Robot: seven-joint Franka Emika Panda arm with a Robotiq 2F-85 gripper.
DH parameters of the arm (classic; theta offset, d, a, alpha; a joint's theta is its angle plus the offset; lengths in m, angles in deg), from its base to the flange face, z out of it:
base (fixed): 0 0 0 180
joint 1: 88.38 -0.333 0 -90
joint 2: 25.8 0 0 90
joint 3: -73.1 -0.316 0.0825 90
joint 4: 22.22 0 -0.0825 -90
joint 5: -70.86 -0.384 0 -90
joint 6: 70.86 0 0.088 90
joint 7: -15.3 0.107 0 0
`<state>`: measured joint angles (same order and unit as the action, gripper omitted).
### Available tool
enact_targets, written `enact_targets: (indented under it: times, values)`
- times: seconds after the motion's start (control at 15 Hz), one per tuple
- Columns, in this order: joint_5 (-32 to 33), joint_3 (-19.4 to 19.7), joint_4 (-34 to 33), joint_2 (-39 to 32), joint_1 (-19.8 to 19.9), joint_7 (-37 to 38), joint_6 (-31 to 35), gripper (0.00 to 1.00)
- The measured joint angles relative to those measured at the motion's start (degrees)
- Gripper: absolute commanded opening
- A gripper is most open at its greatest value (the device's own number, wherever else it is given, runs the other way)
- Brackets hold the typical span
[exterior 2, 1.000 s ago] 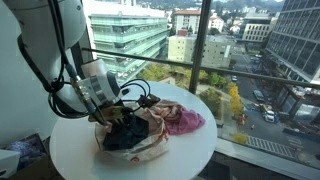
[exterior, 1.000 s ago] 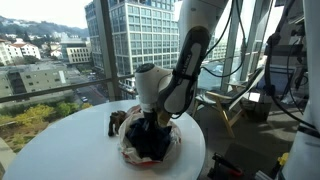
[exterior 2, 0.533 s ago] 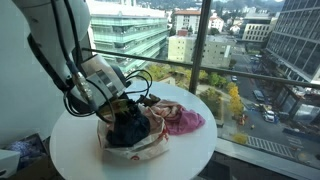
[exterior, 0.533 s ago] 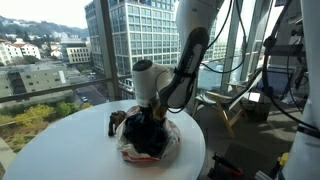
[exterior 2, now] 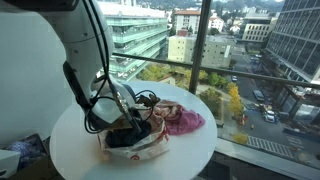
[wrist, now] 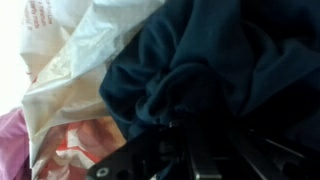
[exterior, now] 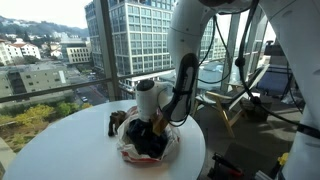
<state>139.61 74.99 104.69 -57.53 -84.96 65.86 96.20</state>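
My gripper (exterior: 151,124) points down into a crumpled white plastic bag with red print (exterior: 126,150) on the round white table (exterior: 60,150). Its jaws are shut on a dark blue cloth (exterior: 150,143) that fills the bag's mouth. In the wrist view the dark blue cloth (wrist: 220,60) bunches around the gripper (wrist: 200,150), and its folds hide the fingertips. The white bag (wrist: 80,70) lies just beside it. In an exterior view the gripper (exterior 2: 124,121) sits on the dark cloth (exterior 2: 124,138) inside the bag (exterior 2: 152,150).
A pink cloth (exterior 2: 185,120) lies against the bag on the window side, and its edge shows in the wrist view (wrist: 10,150). A small dark object (exterior: 115,122) rests on the table by the bag. Black cables (exterior 2: 140,97) loop above the gripper. Window railing stands close behind the table.
The arm has swung over and lowered, pressing the gripper and the dark cloth down into the bag. The bag and pink cloth stay put.
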Motion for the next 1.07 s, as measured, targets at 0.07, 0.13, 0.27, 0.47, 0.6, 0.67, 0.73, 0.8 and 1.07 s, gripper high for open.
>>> enact_targets:
  times: [0.07, 0.13, 0.27, 0.47, 0.6, 0.67, 0.73, 0.8, 1.07]
  values:
    - [-0.7, -0.1, -0.4, -0.7, 0.1, 0.2, 0.0, 0.44]
    - [-1.9, -0.6, -0.4, -0.9, 0.4, -0.6, -0.4, 0.5]
    - [-6.1, -2.5, 0.2, -0.1, 1.4, -4.7, -3.1, 0.66]
    - [-11.6, -6.1, 1.6, 4.4, 2.2, -10.1, -8.7, 0.88]
    - [-14.5, -8.4, 2.0, 8.6, 2.3, -12.7, -11.4, 1.0]
    - [-15.9, -9.5, 1.8, 10.5, 2.2, -13.7, -12.5, 1.0]
    - [-18.0, -9.5, 1.4, 12.3, 1.3, -15.1, -13.1, 1.0]
    - [-19.1, -9.8, 0.5, 13.6, 0.6, -16.1, -13.8, 1.0]
    - [-26.6, -7.2, -7.0, 14.0, -3.8, -22.0, -15.9, 1.0]
